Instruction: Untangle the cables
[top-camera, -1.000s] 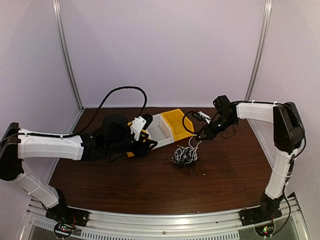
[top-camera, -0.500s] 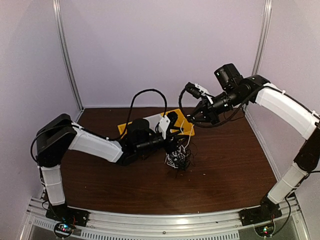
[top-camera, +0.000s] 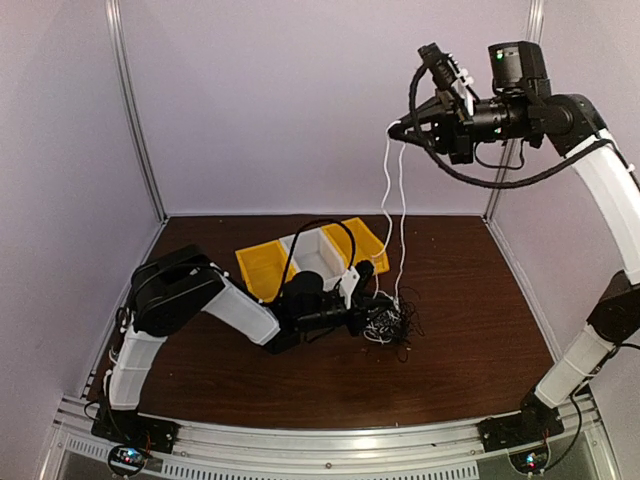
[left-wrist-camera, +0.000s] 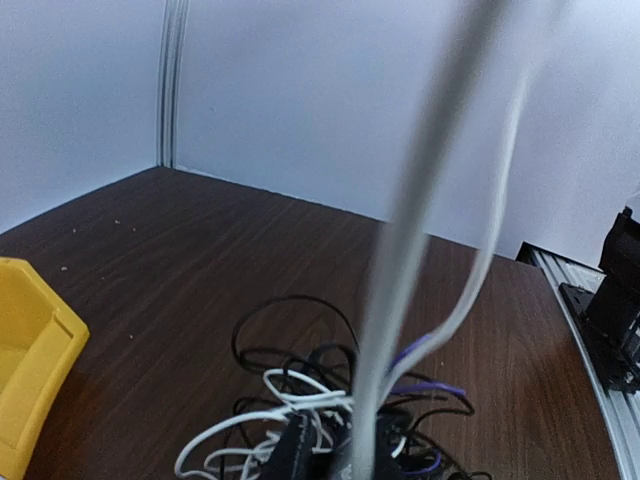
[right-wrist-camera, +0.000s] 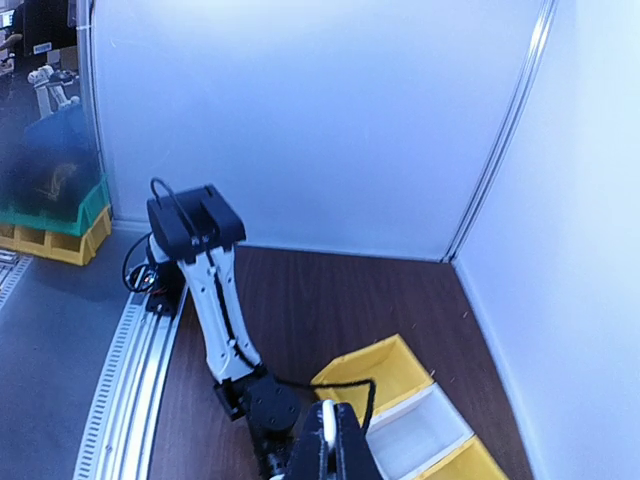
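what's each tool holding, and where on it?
Right tool: white cable, pinched mid-length, two strands hanging. Left tool: in the tangle, grip unclear.

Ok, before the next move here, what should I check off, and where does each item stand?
1. Right gripper shut on the white cable: ok.
2. White cable lifted, two strands hanging down to the tangle: ok.
3. White cable free of the tangle: not ok, its lower end runs into it.
4. Left gripper down at the tangle: ok.
5. Left gripper pinning a strand: cannot tell.
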